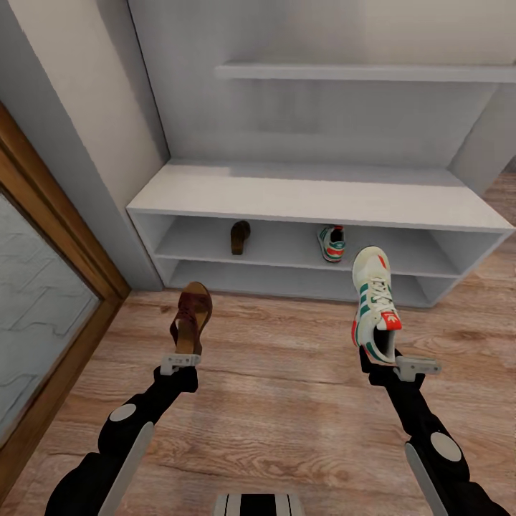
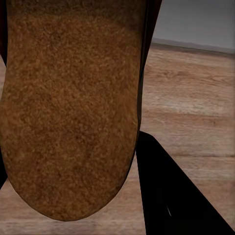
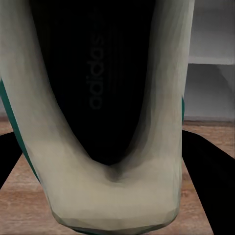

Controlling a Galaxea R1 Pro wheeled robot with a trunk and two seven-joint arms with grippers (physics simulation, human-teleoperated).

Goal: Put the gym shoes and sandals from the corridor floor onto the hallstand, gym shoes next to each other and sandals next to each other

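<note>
Now your left tool [image 1: 180, 360] pinches a brown sandal [image 1: 191, 317] by its heel, sole stiff and light; your right tool [image 1: 393, 364] clamps a gym shoe [image 1: 373, 309] at its soft heel collar, so grip firmly. Beyond, the other sandal [image 1: 240, 237] and gym shoe [image 1: 332, 243] sit on the hallstand [image 1: 315, 197] shelf.

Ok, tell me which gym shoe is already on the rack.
The far gym shoe, sitting on the hallstand's upper shelf right of the shelved sandal. The other gym shoe is held in the right gripper, above the floor.
</note>
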